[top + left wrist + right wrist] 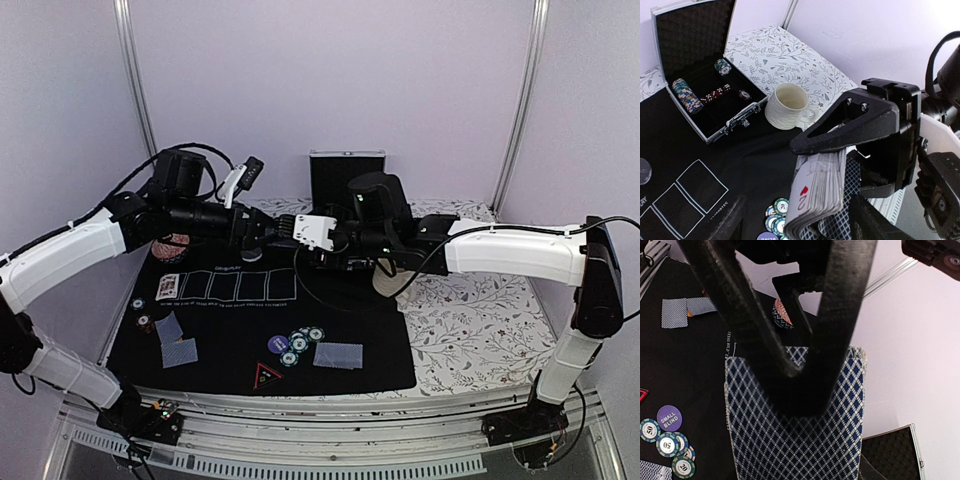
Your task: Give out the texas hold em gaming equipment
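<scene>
Two grippers are being shown meeting nose to nose above the black felt mat. One deck of playing cards is being clamped by its side edges by the right gripper, whose fingers are being pressed shut onto the stack. The deck is being presented straight ahead of the left gripper. Its long axis is running roughly along that gripper's line of reach, so its near short end is lying between the left fingers. Those fingers are being held apart, one to each side of the deck's end, and no contact with a card can be made out. The coming move is judged to be turning on this alignment: a closing on one card, not the stack. Poker chips are lying below both grippers.
</scene>
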`<state>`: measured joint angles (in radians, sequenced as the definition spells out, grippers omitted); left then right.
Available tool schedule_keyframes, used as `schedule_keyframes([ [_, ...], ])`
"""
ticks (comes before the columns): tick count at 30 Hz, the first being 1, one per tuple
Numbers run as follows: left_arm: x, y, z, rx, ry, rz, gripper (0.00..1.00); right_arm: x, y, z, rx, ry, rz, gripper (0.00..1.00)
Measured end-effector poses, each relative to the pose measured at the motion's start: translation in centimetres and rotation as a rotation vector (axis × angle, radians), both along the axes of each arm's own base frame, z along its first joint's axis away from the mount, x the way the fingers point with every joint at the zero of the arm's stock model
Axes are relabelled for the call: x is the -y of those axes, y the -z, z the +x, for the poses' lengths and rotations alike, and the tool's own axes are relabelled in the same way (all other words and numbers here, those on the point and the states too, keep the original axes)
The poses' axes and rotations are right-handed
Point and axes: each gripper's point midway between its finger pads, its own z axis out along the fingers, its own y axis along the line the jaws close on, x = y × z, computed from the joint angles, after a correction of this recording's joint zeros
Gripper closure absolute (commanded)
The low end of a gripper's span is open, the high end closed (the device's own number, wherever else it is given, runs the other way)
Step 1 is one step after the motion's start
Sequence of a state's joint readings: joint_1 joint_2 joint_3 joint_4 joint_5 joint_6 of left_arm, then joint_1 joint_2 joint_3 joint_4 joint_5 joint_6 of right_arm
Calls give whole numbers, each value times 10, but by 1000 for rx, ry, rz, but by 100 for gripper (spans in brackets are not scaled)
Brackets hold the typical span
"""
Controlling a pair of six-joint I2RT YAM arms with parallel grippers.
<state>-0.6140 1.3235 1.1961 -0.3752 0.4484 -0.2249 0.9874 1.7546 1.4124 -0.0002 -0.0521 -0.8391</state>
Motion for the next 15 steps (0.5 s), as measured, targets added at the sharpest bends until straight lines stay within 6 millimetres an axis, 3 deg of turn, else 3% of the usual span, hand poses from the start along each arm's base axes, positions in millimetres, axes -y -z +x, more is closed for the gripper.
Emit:
schedule_keyframes([
  [3, 5, 5, 2, -26, 8, -11, 33, 1, 0, 1, 4, 5, -2, 60],
  [9, 15, 22, 10, -95, 9, -8, 59, 2, 2, 3, 15, 16, -16, 59],
  [15, 14, 20, 12, -93, 2, -1, 75, 3, 6, 6, 14, 29, -27, 59],
])
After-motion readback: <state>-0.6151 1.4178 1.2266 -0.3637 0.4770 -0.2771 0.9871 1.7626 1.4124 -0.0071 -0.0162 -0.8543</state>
